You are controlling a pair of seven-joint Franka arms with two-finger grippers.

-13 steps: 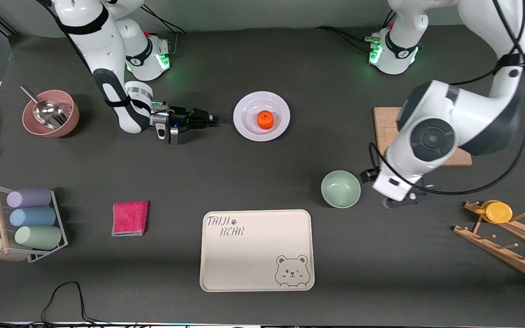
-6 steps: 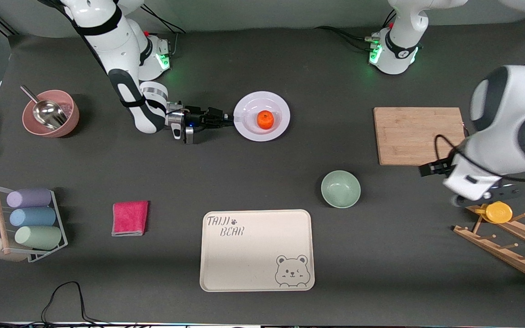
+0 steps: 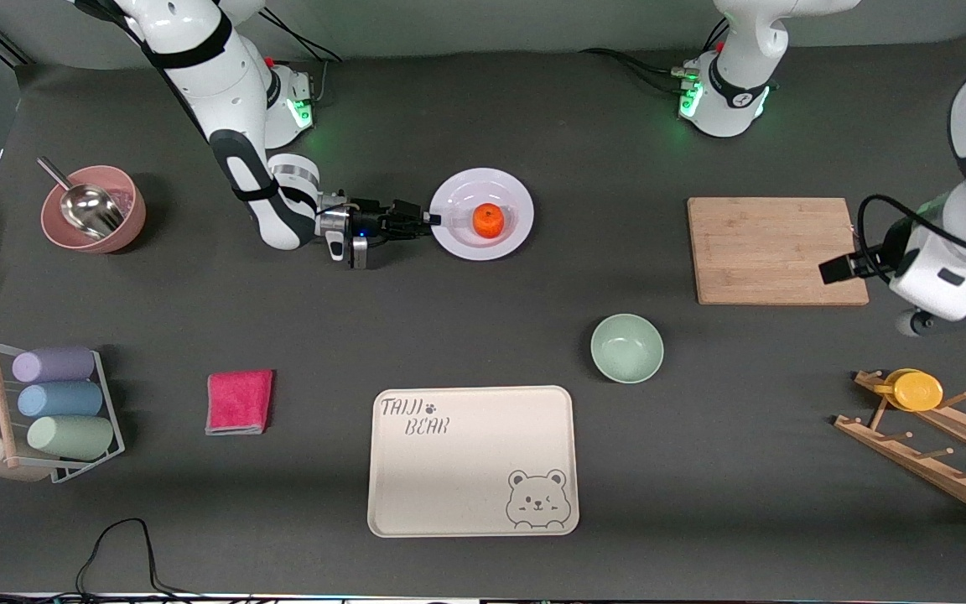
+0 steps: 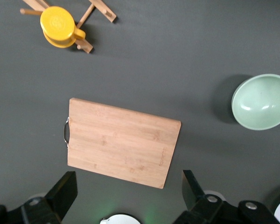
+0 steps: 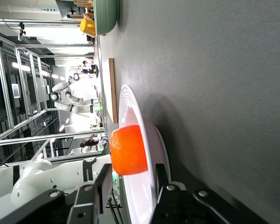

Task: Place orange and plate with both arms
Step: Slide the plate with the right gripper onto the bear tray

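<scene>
While the orange [image 3: 488, 220] sits in the middle of the plate [image 3: 513, 190], the right gripper [image 3: 430, 219] lies low at the plate's edge toward the right arm's end of the table. Its fingers [image 5: 160, 176] stand one above and one below the rim, not yet closed on the plate [image 5: 144, 196]; the orange [image 5: 128, 150] rests just past their tips, apart from them.

Nearer the camera than that gripper lies the tray [image 3: 473, 460], with the cloth [image 3: 239, 401] toward the right arm's end of it. The pink bowl [image 3: 127, 220] with a scoop [image 3: 85, 206] in it stands well away from the gripper, toward the right arm's end.

The left gripper [image 3: 944, 320] hangs high over the table at the left arm's end, fingers [image 4: 60, 193] spread wide and holding nothing. Below it is the board [image 4: 121, 142]; the green bowl [image 4: 261, 101] lies off toward the middle of the table, and the rack [image 3: 936, 449] with the yellow mug [image 4: 59, 26] stands nearer the camera than the board.
</scene>
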